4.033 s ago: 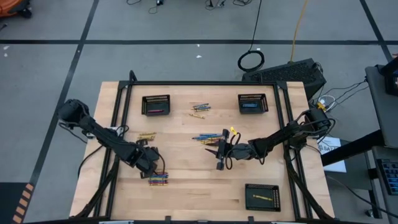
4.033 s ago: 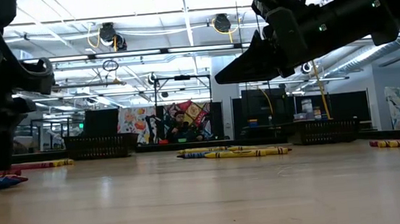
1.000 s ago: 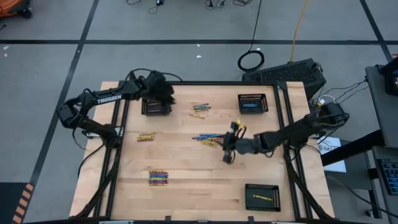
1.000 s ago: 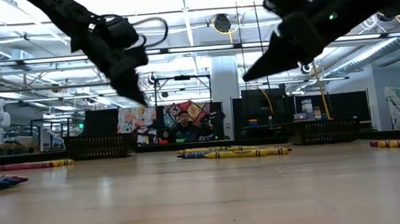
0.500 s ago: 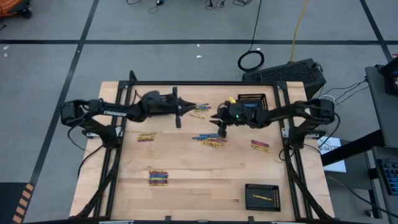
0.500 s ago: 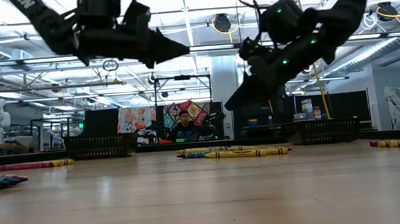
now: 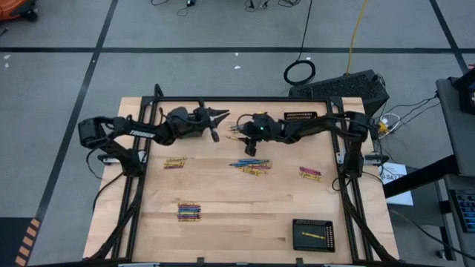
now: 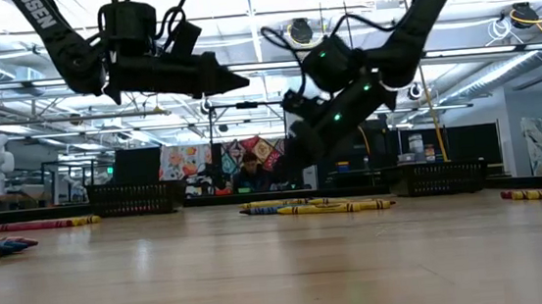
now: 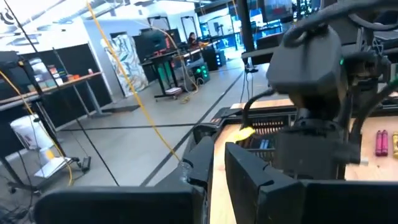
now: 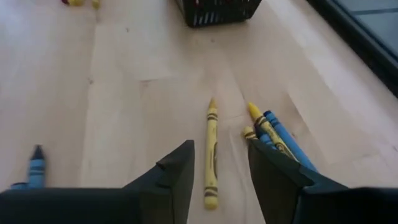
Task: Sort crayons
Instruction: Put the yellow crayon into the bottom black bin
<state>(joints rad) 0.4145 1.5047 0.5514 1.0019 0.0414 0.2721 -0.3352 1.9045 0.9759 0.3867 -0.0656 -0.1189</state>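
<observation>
Pale wood table (image 7: 223, 230). Right gripper (image 10: 219, 171), jaws parted and empty, hovers over a slim paper-wrapped yellow crayon (image 10: 211, 151) lying flat, tip toward a black mesh basket (image 10: 214, 11); blue and yellow crayons (image 10: 273, 138) lie just beside. Left gripper (image 7: 220, 116) is held above the table's far edge, its dark fingers nearly together, empty.

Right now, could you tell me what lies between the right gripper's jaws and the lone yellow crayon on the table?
Nothing: in the right wrist view the right gripper hangs with jaws open astride the yellow crayon, which lies on bare wood beside a mixed blue-and-yellow cluster.
</observation>
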